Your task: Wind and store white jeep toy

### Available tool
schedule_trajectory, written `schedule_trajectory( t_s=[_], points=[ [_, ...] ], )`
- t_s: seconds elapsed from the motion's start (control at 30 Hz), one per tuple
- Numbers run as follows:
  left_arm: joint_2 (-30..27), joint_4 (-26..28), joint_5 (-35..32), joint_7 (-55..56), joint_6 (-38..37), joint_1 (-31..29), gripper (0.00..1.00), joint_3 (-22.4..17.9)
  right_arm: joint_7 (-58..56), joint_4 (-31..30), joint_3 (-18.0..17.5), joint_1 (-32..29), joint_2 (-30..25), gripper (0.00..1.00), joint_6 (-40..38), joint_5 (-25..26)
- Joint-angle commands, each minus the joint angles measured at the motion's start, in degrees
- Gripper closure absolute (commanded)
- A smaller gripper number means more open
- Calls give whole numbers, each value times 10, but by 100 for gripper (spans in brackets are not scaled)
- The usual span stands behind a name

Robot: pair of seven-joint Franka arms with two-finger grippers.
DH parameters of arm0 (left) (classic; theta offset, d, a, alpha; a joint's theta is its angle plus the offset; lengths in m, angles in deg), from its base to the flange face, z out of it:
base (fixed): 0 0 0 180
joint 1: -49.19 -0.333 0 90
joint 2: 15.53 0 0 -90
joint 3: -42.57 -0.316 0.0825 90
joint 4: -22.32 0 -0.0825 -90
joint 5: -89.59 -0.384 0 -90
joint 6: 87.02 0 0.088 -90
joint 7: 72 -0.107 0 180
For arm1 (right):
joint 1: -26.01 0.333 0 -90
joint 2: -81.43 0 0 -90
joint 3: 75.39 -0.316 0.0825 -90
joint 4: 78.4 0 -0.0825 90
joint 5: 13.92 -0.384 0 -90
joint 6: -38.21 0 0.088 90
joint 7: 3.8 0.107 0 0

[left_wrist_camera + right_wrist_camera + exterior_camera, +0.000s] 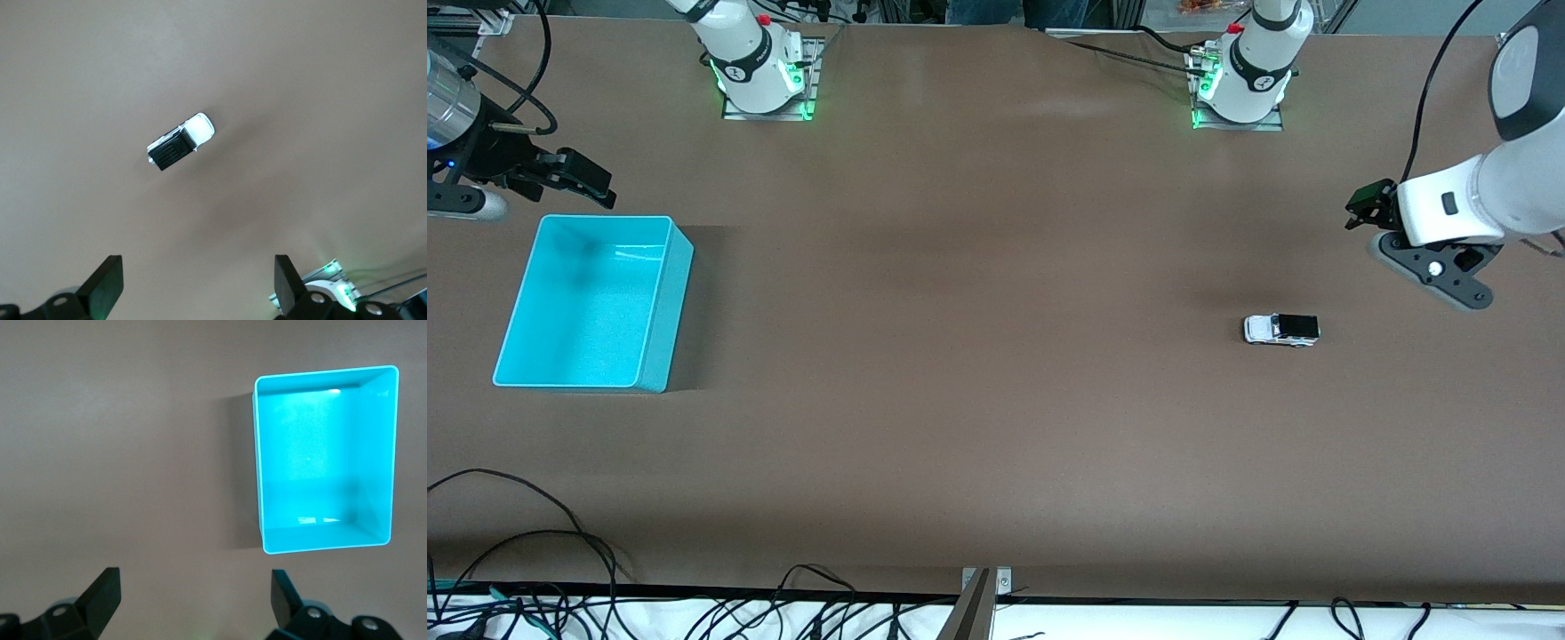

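Nearest the front camera the brown counter (996, 444) is bare, with only cables trailing along its edge. Farther in, toward the left arm's end, sits the white jeep toy (1281, 330) — upright on its wheels, black roof panel up, touching nothing. Its long axis runs along the counter's length, from one arm's end toward the other, white hood pointing toward the right arm's end. A little farther from the camera, and closer still to that end of the counter, hangs the left gripper (1360, 209), its fingers released and spread wide with nothing between them; in the left wrist view the jeep (181, 141) lies ahead of the two fingertips (107, 280), at a slant to the line between them, so the wrist will likely need to turn as well as reach and descend before the fingers can close across the jeep's narrow sides. The left arm is plainly the nearer one. At the right arm's end stands the turquoise bin (667, 302), empty, well apart from the jeep — and over the counter just past its farther rim waits the right gripper (591, 187), fingers likewise released and empty, its wrist view looking down into the bin (324, 547).
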Motion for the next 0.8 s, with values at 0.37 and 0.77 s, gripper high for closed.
schedule_trajectory(
  t_s=[0.37,0.77],
  points=[
    [7,156,-7,-220,199,-41,0,3,5,11,0,-2,1,0,-9,4],
    [47,263,-17,-368,386,-49,0,3,5,11,1,-2,1,0,-10,4]
  ],
)
